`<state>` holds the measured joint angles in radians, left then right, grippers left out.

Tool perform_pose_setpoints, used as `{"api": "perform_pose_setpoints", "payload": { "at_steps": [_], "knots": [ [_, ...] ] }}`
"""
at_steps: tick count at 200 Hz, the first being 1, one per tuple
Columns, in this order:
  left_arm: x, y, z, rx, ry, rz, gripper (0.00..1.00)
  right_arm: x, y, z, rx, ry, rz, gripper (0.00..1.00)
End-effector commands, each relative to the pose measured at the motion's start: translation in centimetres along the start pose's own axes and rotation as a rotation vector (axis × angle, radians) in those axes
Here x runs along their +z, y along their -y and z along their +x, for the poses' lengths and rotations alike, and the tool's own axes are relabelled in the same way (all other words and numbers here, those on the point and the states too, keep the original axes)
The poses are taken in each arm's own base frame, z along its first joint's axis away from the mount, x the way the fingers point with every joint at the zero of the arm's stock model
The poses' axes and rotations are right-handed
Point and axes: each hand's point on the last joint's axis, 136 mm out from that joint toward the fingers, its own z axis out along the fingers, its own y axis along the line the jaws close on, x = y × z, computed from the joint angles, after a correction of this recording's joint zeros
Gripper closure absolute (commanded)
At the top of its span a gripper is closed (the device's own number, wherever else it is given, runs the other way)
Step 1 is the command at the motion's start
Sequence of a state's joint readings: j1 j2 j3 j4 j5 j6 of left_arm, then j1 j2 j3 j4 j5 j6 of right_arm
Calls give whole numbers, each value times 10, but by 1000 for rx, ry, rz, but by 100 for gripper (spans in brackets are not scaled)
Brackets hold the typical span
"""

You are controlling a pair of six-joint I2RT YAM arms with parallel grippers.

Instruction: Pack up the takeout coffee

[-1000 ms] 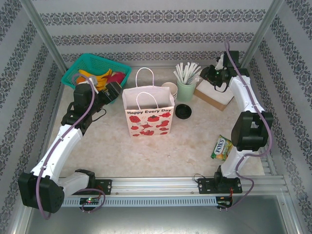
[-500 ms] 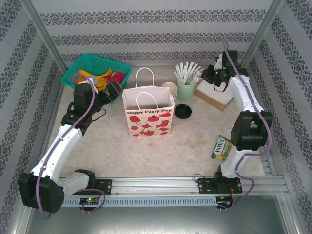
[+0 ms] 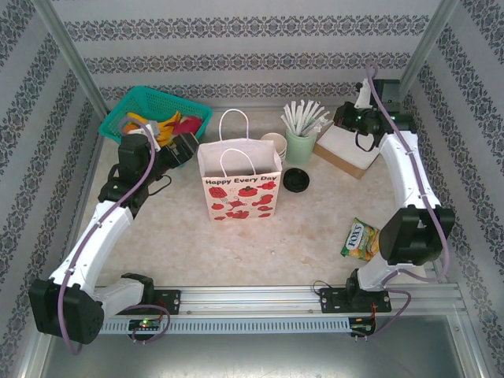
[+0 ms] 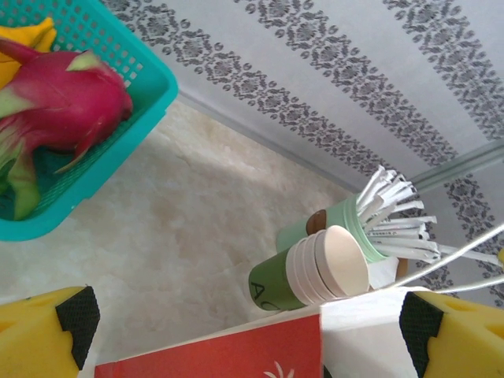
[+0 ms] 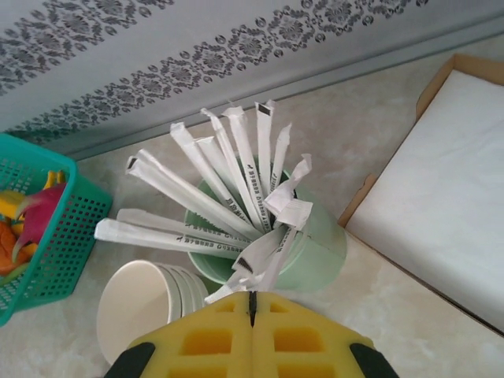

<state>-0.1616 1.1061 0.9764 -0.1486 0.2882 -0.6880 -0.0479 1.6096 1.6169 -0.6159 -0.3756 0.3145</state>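
Right pincer (image 5: pixel 252 303) closed; cup stack (image 5: pixel 146 303) just left

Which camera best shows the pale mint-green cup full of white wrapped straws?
Right wrist: the pale mint-green cup of white wrapped straws sits close below, straws fanned out. The top external view shows it small and far; the left wrist view shows it tilted, partly behind a stack of dark green paper cups.
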Motion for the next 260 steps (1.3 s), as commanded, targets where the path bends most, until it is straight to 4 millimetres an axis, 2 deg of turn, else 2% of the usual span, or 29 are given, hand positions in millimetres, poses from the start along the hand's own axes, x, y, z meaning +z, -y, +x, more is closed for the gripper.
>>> {"api": "perform_pose_setpoints", "payload": {
  "at_steps": [1,63,82,94,116,146,179,191,220,260],
  "knots": [
    [-9,27,-20,99,37,93,0,-16,-15,7,-127,-19,-25,100],
    [-11,53,-17,197,-30,199,0,-86,-61,9,-362,-4,-54,100],
    [-10,56,-10,221,-88,209,0,-107,-80,13,-434,0,-60,100],
    [-10,51,-8,222,-115,174,0,-122,-91,14,-453,10,-77,100],
    [-10,46,-5,222,-128,149,0,-148,-121,19,-504,22,-153,100],
    [-8,43,-1,210,-148,146,0,-179,-166,35,-677,63,-256,100],
    [-8,42,2,208,-166,140,0,-212,-211,60,-811,49,-438,100],
    [-9,42,2,208,-166,140,1,-219,-217,70,-853,37,-475,100],
    [-12,42,3,209,-160,141,0,-227,-219,83,-915,17,-510,100],
    [-15,47,9,217,-184,177,0,-222,-217,98,-975,-35,-548,100]
  ]
}}
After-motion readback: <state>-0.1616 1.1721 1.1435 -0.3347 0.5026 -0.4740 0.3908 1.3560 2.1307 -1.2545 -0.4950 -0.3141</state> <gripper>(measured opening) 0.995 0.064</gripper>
